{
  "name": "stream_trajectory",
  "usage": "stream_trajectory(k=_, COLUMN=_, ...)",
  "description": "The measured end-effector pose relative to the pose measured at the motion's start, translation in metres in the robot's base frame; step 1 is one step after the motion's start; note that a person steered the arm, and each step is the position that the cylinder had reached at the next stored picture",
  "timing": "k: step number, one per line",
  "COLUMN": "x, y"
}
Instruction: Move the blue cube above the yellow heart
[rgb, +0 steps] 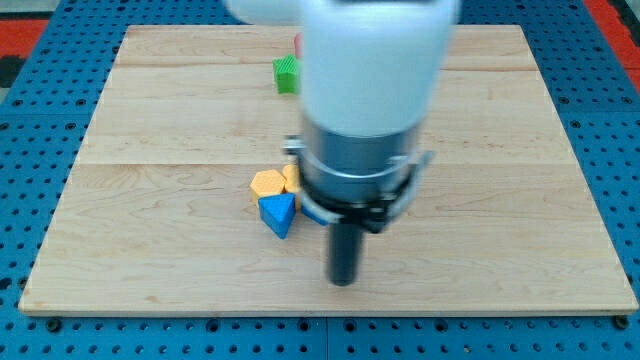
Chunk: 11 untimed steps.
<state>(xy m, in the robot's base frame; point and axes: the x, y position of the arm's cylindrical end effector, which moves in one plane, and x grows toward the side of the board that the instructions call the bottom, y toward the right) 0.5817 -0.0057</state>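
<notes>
Yellow block (267, 183): lying on the wooden board (150, 200), shape unclear, touching the blue one from above.
Blue block (279, 212): looks triangular, sitting just left of my tip.
Green block (286, 73): sitting far above my tip, near the board's top.
My tip (343, 280): resting right of and slightly below the blue block, holding nothing; being a plain rod, it has no opening.
Blue cube: I cannot tell; the arm is covering the middle.

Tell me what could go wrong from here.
My tip sits at the view's lower right of a tight cluster: blue block touching yellow block. Pushing one would likely drag the other. The arm body hides the cluster's right side and most of a red block, so contact there goes unseen.
</notes>
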Motion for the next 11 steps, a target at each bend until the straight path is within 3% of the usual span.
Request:
stream_trajectory(k=1, x=-0.011, y=-0.023)
stream_trajectory(k=3, x=-0.04, y=0.008)
stream_trajectory(k=6, x=-0.12, y=0.012)
stream_trajectory(k=8, x=-0.151, y=0.079)
stream_trajectory(k=10, x=-0.163, y=-0.015)
stream_trajectory(k=11, x=-0.166, y=-0.016)
